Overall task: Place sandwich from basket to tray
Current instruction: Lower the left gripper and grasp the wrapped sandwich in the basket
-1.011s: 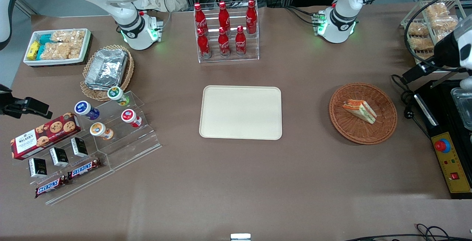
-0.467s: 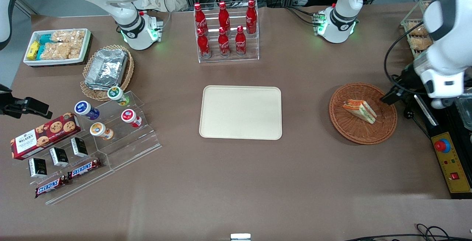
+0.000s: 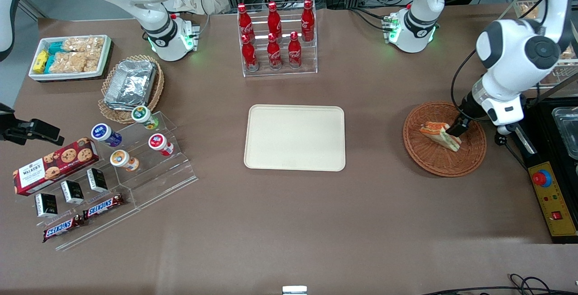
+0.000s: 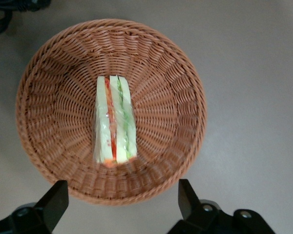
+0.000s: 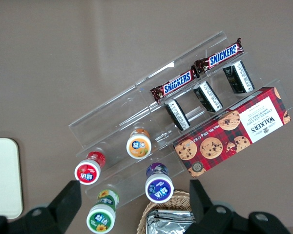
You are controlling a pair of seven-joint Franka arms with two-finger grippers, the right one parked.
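The gripper (image 4: 119, 200) hangs above the basket (image 4: 49, 73) with its jaws spread wide and nothing held between them; both fingertips (image 4: 56, 197) show over the basket's rim, apart from the sandwich (image 4: 114, 122). The sandwich lies in the middle of the basket floor, cut face up, bread and red-green filling layers running lengthwise along the midline between the two fingers, so one finger stands off each long side of the wedge. In the front view the gripper (image 3: 456, 130) sits just over the sandwich (image 3: 440, 136), at the edge of the wedge that is farther from the camera, inside the basket (image 3: 429, 159) outline. The tray (image 3: 294, 138) lies flat and bare on the table (image 3: 316, 222), well apart from the jaws toward the parked arm's end.
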